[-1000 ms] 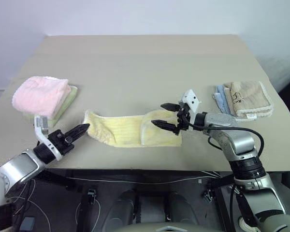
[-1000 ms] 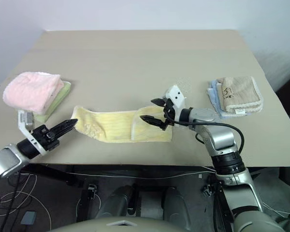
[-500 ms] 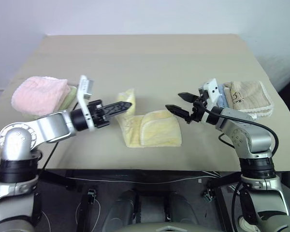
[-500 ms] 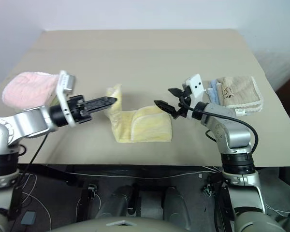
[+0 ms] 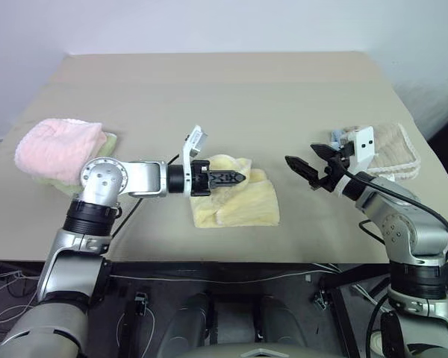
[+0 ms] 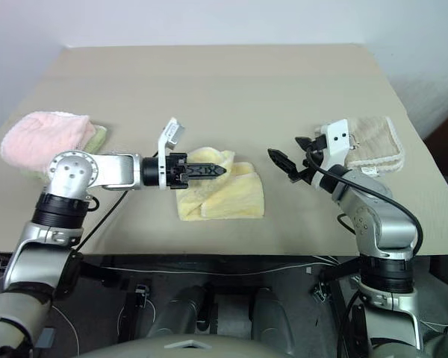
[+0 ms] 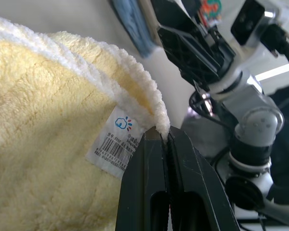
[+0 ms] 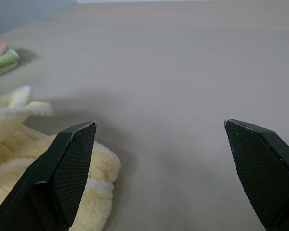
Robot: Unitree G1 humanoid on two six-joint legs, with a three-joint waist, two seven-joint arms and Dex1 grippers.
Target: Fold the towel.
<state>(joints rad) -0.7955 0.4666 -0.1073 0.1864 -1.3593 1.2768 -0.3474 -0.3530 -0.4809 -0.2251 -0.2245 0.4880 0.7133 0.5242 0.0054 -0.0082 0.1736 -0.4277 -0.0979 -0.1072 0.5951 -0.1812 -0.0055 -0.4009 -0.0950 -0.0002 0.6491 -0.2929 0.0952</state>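
Since the earlier frames, the left gripper (image 5: 237,178) has swung rightward from the near-left table edge to above the middle of the table, carrying the towel's left end with it; the right gripper (image 5: 308,165) has backed off to the right, away from the towel.

Left eye view: pale yellow towel (image 5: 243,205) now lies as a compact folded bundle at the near-centre of the table (image 5: 231,97), its near edge close to the table's near edge. Left gripper's jaws are closed on the towel's lifted end, held over the bundle's far-left part. Right gripper is apart from the towel, jaws spread wide, nothing between them. A strip of bare tabletop lies between towel and right gripper; the whole far half of the table is bare. Pink towel (image 5: 58,145) on a green one sits at the left edge; beige towel (image 5: 396,149) lies at the right edge, just behind the right gripper.

Right eye view: same layout.

Left wrist view: fingers (image 7: 183,163) pinched together on the towel's white stitched border. White barcode label (image 7: 116,144) hangs just beside the pinch. Right gripper is visible beyond.

Right wrist view: finger pads (image 8: 72,163) stand well apart, bare tabletop between them. Folded towel edge lies beside one pad.
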